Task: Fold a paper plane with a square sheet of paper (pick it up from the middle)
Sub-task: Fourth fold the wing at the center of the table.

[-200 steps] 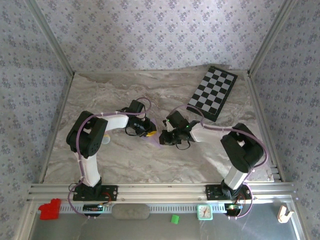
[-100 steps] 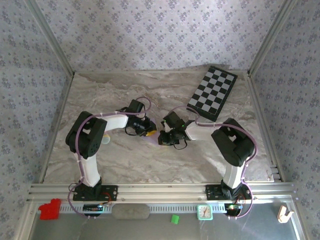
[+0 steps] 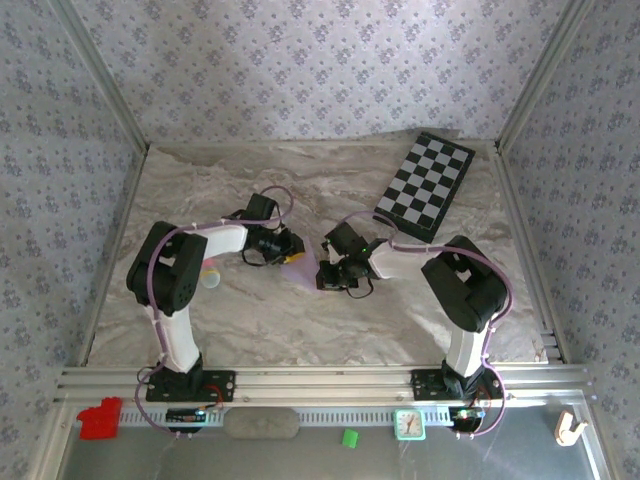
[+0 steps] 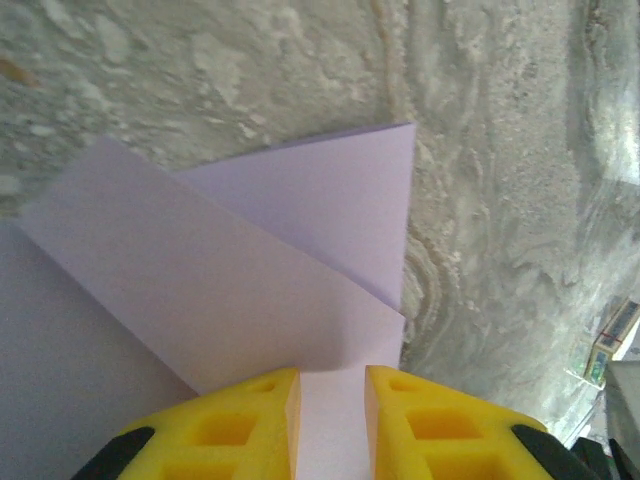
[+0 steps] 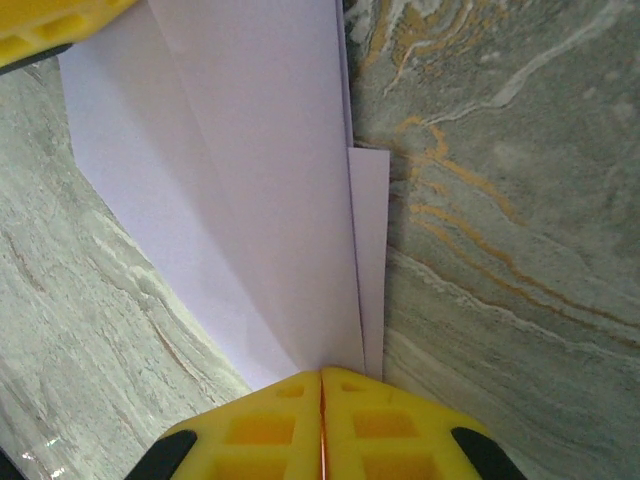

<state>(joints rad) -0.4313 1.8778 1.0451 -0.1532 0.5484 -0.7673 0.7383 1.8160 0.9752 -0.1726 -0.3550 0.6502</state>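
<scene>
Pale lilac folded paper sheet sits at the middle of the grey marbled worktop!
Right fingers pressed together, pinching its creased end; left fingers narrowly spread, paper showing in the gap.

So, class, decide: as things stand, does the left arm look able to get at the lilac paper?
Probably yes. The left gripper sits right at the paper, jaws slightly apart with paper showing in the gap. The right gripper pinches the paper's other end, so it leaves the way free.
</scene>
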